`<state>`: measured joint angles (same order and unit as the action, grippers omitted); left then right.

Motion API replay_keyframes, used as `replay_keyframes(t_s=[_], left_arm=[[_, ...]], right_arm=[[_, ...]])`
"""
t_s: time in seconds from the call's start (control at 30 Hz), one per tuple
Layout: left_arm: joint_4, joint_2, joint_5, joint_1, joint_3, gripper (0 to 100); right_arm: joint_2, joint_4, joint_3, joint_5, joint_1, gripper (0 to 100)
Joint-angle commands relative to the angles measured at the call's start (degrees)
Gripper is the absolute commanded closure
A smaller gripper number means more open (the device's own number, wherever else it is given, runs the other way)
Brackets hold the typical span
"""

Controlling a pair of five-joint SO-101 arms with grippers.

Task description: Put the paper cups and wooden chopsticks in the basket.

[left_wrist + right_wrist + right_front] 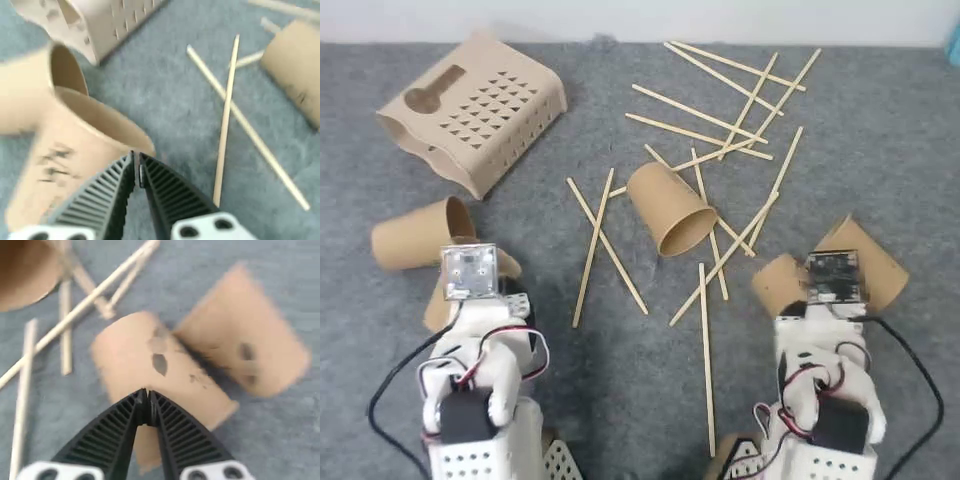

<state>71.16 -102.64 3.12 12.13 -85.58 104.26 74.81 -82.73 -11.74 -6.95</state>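
Left claw [137, 162]: we log the jaws pressed together, gripping nothing, tips over the rim of a tipped cup.
Right claw [148, 400]: jaws likewise closed on nothing, tips above the side of a lying cup.
Left cups: near cup [75, 145] lies on its side under the left claw; far cup [415, 232] lies on its side just beyond it.
Right cups: inner cup [778, 284] and outer cup [875, 262] lie side by side under the right claw.
Middle cup [670, 207]: on its side mid-surface, mouth toward the arms, resting across some chopsticks.
Chopsticks [698, 136]: loose and crossing, strewn from between the arms to the far right.
Basket [475, 108]: far left, tipped over, perforated face up; the cups and chopsticks we see lie outside it.
Surface [620, 400]: grey, felt-like.
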Motion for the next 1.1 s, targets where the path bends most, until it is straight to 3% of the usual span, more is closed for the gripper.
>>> replay_keyframes(t_s=[0.0, 0.37, 0.47, 0.7, 0.83, 0.97, 1.07], left_arm=[[2.37, 0.09, -0.53, 0.53, 5.05, 99], [7.03, 0.09, -0.62, 0.44, 17.19, 99], [6.68, 0.09, -0.62, 0.44, 18.24, 98], [-12.84, 0.62, -5.19, 0.44, 16.13, 98], [-15.21, 5.45, -1.05, 0.53, 18.07, 97], [-15.21, 18.90, 5.01, 0.88, 25.54, 85], [-15.38, 30.24, 9.76, 3.08, 33.80, 82]], right_arm=[[-0.22, -3.03, 3.34, 0.35, -0.92, 98.9], [-0.22, -10.33, -3.60, 0.62, -1.54, 99.1], [-0.22, -10.77, -3.87, 0.79, -4.70, 99.0], [-0.22, -10.77, -3.96, 0.79, -6.99, 98.9], [-0.22, -10.77, -4.22, 0.70, -6.99, 98.9], [-0.22, -10.77, -4.31, 0.62, -6.81, 98.9], [-0.22, -10.77, -4.31, 0.44, -6.90, 98.9]])
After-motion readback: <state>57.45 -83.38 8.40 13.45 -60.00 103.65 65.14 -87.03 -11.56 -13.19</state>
